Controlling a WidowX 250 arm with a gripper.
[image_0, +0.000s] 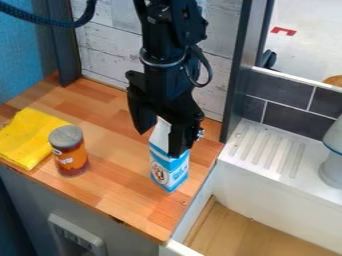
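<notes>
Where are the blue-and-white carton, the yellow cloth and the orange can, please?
Blue-and-white carton (168, 169): camera view, on its lower body.
Yellow cloth (30, 137): camera view, on its folded middle.
Orange can (69, 156): camera view, on its side.

The camera sits up high and looks down at a slant on the wooden surface (120, 187). It looks from the front, turned a bit, toward the back wall (107, 45). It is quite near, with part of the white sink (267, 185) at the right.
</notes>
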